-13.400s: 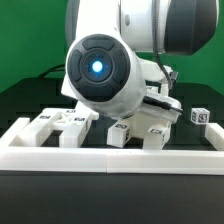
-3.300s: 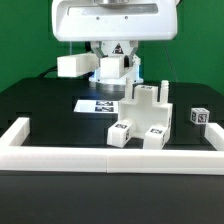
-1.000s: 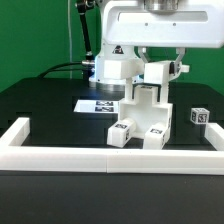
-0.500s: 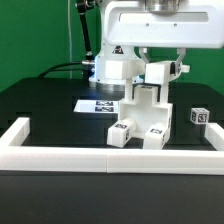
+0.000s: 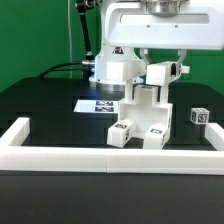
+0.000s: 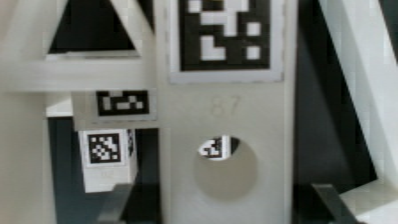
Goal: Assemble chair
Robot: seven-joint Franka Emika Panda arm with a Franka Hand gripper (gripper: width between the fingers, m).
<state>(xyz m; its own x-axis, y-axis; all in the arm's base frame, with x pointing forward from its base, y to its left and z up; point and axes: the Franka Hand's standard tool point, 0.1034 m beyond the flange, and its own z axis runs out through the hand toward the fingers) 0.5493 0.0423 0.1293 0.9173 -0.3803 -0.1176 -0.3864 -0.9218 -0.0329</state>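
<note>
The partly built chair [image 5: 141,118] of chunky white blocks with marker tags stands in the middle of the black table. My gripper [image 5: 155,68] hangs right above its tall rear part, shut on a white chair piece [image 5: 157,74] that meets the top of that part. In the wrist view the held white slab [image 6: 228,110] carries a large marker tag and a round hole, and it fills the gap between my dark fingers [image 6: 128,200]. The gripper [image 6: 231,205] grips its sides. Whether the slab is seated in the chair is hidden.
The marker board [image 5: 97,105] lies flat behind the chair on the exterior view's left. A small loose white block [image 5: 198,117] with a tag sits on the exterior view's right. A low white barrier wall [image 5: 110,158] runs along the front and both sides.
Nothing has visibly moved over the last second. A few seconds earlier the arm was to the exterior view's left; it has since come over the chair with the piece.
</note>
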